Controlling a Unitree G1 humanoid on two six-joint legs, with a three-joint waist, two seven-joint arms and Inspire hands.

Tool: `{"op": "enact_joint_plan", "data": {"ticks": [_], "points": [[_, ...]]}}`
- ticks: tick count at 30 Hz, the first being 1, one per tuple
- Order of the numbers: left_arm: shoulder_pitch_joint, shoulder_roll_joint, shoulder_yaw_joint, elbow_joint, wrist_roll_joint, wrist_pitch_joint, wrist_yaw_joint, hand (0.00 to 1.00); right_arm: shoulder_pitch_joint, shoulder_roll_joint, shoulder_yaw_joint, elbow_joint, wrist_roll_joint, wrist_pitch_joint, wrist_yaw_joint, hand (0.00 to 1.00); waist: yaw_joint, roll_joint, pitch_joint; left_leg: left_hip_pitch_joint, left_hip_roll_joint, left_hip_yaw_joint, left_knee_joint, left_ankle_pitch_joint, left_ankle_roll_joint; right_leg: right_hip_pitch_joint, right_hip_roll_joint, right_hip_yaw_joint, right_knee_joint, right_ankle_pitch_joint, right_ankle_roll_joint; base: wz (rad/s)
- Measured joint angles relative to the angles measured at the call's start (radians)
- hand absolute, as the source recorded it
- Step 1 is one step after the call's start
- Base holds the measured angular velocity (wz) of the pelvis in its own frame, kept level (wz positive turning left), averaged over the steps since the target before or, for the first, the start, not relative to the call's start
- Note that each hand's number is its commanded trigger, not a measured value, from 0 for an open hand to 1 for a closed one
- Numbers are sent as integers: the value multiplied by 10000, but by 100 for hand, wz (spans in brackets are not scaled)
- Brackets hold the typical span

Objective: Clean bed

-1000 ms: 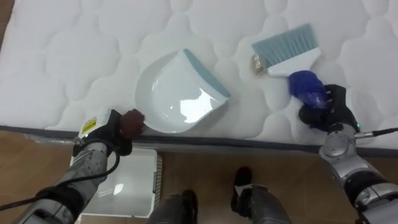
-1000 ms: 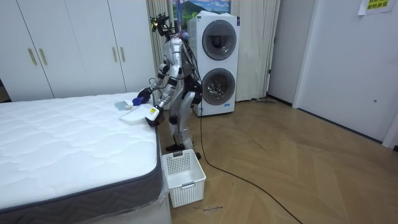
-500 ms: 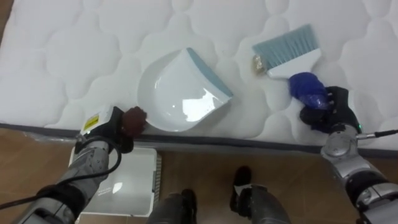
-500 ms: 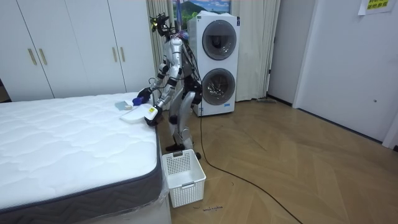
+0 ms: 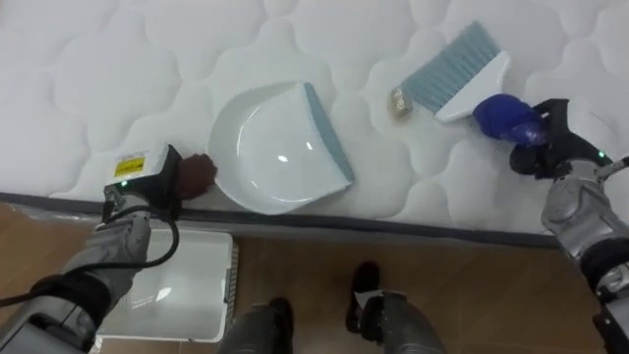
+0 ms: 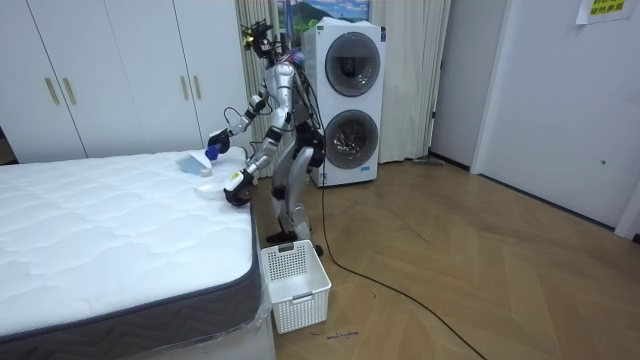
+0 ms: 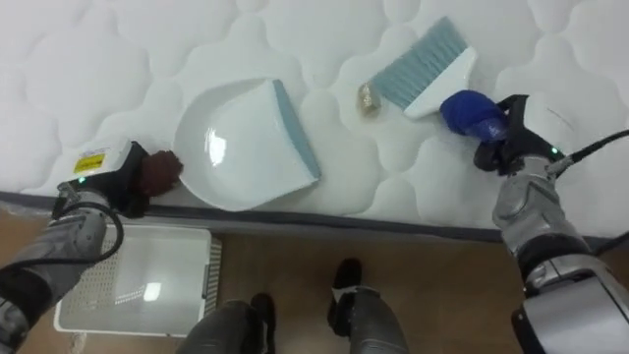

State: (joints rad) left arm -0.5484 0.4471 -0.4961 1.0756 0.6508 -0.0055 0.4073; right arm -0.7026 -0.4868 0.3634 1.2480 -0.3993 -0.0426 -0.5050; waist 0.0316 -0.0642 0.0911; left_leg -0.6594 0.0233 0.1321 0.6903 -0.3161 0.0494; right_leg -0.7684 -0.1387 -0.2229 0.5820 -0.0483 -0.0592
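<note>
The white quilted mattress (image 5: pixel 147 59) is our working surface. In the left eye view the dustpan (image 5: pixel 280 147) lies on it near the front edge, with its blue-grey lip turned towards the brush (image 5: pixel 457 69). Our left hand (image 5: pixel 147 187) is curled round the dustpan's brown handle, and our right hand (image 5: pixel 550 143) is clamped on the brush's blue handle. A small crumpled scrap (image 5: pixel 400 100) sits just beside the bristles, between them and the lip. We judge the step to be sweeping that scrap in, so we should keep the bristles low, draw them straight towards the lip, and hold the pan flat so nothing slips under it. In the room view we stand at the bed's corner, with a white basket (image 6: pixel 293 285) on the floor nearby, a stacked washer and dryer (image 6: pixel 345 100) behind us and wardrobes (image 6: pixel 100 80) beyond the bed. The right eye view shows nothing lying between scrap and pan, though the quilted dips could catch the scrap.
</note>
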Motion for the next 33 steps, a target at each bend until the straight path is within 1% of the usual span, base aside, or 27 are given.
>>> {"op": "enact_joint_plan", "data": {"ticks": [2, 4, 6, 7, 10, 12, 15, 16, 17, 19, 21, 23, 24, 25, 27, 30, 33], "points": [[-23, 103, -2, -80, 192, 67, 172, 100, -148, -137, 80, -7, -208, 133, -27, 100, 3, -74, 4, -13, 9, 1, -62, 16, -6, 2, 12, -23, -85, 28, -8, 0], [-41, 323, -103, -308, 402, 154, 310, 100, -295, -238, 96, -49, -670, 294, -128, 100, -11, -198, 71, -4, 2, 10, -138, 21, -4, -11, 12, -27, -119, 27, -2, 0], [-100, 481, -305, -380, 425, 205, 529, 100, -369, -282, 120, -58, -917, 353, -191, 100, -51, -278, 116, -21, 3, -2, -160, 20, -6, -27, 13, -30, -120, 5, 9, 2], [-130, 505, -390, -380, 482, 270, 616, 100, -433, -310, 196, -59, -1147, 434, -216, 100, -65, -296, 126, -35, -3, -9, -166, 19, -5, -35, 11, -26, -123, -3, 22, 4], [-183, 505, -389, -418, 873, 364, 718, 100, -529, -340, 359, -84, -1837, 616, -388, 100, -52, -356, 131, -60, -3, -2, -166, 7, 12, -61, 5, -19, -120, -18, 48, 0], [-204, 506, -389, -455, 1014, 452, 784, 100, -596, -345, 431, -90, -2041, 693, -410, 100, -48, -403, 125, -81, -2, -3, -163, 4, 16, -77, 4, -21, -122, -19, 50, 0], [-203, 506, -392, -464, 1086, 543, 899, 100, -608, -346, 590, -330, -2402, 1007, -412, 100, -51, -452, 128, -92, 2, -4, -123, 4, 15, -77, 8, -29, -115, -15, 44, 0], [-204, 506, -386, -463, 1166, 580, 904, 100, -618, -347, 576, -462, -2926, 1108, -413, 100, -63, -457, 126, -92, 4, -3, -112, 4, 15, -77, 0, -36, -107, -7, 33, 0], [-206, 506, -380, -463, 1276, 615, 908, 100, -641, -347, 574, -480, -3194, 1109, -414, 100, -64, -467, 120, -85, 9, 0, -115, 4, 15, -75, -1, -35, -109, -2, 27, -4], [-227, 526, -381, -418, 1312, 685, 915, 100, -738, -354, 757, -541, -4078, 1143, -413, 100, -37, -593, 123, 18, 44, 40, -146, 5, 12, -26, 17, -10, -124, 18, 1, -8], [-227, 560, -381, -408, 1313, 740, 919, 100, -751, -414, 896, -783, -4702, 1235, -374, 100, -54, -657, 123, 44, 45, 54, -164, 13, -2, 17, 30, -34, -173, 38, -20, -5], [-236, 592, -385, -408, 1314, 740, 920, 100, -811, -442, 1014, -911, -5222, 1330, -337, 100, -62, -654, 124, 43, 103, 11, -195, 29, -19, 122, 74, -159, -380, 130, -39, 0], [-250, 623, -390, -418, 1321, 738, 920, 100, -808, -462, 1203, -1005, -5396, 1397, -213, 100, -57, -651, 124, 42, 191, 5, -201, 33, -21, 205, 128, -252, -511, 176, -43, 0], [-244, 637, -391, -416, 1330, 738, 917, 100, -808, -473, 1461, -1206, -5557, 1524, 24, 100, -34, -653, 124, 48, 219, -8, -212, 31, -24, 282, 210, -290, -670, 244, -49, 0], [-247, 648, -391, -471, 1331, 738, 895, 100, -814, -474, 1683, -1398, -5881, 1660, 287, 100, 11, -652, 124, 52, 245, -3, -251, 33, -25, 315, 266, -296, -800, 305, -44, -5], [-246, 726, -391, -597, 1375, 731, 845, 100, -812, -497, 1883, -1591, -5961, 1854, 466, 100, 31, -652, 124, 57, 318, 21, -293, 31, -25, 320, 301, -270, -865, 327, -29, -4], [-253, 787, -372, -633, 1395, 713, 804, 100, -813, -527, 1945, -1772, -6045, 1920, 725, 100, 29, -651, 124, 61, 324, 20, -321, 27, -33, 335, 343, -282, -923, 363, -53, -3]]}}
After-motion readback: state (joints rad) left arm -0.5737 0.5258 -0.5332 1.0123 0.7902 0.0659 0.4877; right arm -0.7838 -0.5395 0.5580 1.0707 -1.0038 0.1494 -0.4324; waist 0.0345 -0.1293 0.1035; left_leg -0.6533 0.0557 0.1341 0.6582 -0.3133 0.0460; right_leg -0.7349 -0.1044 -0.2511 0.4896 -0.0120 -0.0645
